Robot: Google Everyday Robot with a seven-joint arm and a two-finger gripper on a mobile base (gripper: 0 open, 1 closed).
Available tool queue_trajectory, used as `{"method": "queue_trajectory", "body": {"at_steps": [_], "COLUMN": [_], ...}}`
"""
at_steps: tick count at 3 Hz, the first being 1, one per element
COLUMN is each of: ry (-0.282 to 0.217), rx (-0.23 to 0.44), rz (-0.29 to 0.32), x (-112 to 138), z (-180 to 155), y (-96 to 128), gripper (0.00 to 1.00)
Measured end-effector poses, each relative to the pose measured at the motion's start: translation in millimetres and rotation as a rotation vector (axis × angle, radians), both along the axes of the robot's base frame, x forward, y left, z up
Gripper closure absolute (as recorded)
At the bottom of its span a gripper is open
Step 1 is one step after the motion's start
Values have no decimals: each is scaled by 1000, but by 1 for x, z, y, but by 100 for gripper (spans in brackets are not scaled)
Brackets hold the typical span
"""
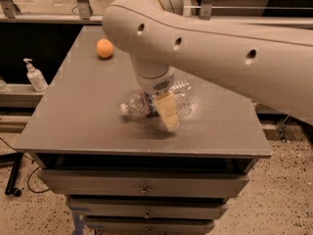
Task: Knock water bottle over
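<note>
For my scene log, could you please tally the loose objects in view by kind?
Water bottle: 1, lying on the cabinet top, with the pincer right at it
Orange: 1, on the cabinet top
Pump bottle: 1, off the cabinet, at left
Total: 3

The water bottle (136, 104) lies on its side mid-surface (73, 116), cap end pointing left. The pincer (167, 113) hangs over its middle, on the near side. An orange (104, 48) sits far left; a pump bottle (35, 76) stands off the surface, further left.
</note>
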State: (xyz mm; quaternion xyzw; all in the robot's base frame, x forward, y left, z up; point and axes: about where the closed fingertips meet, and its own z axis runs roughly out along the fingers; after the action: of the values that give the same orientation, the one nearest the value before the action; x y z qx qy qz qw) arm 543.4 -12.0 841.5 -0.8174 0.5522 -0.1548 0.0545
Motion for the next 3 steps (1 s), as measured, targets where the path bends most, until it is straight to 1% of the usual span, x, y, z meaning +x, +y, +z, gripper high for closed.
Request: {"method": "queue_trajectory", "body": {"at_steps": [1, 2, 3], "ry": [52, 107, 119], "rx": [80, 254, 443], "rz": [-67, -189, -325], "x": [9, 14, 9], "z": [9, 26, 49], "y": [-32, -82, -150], "gripper": [0, 0, 0]}}
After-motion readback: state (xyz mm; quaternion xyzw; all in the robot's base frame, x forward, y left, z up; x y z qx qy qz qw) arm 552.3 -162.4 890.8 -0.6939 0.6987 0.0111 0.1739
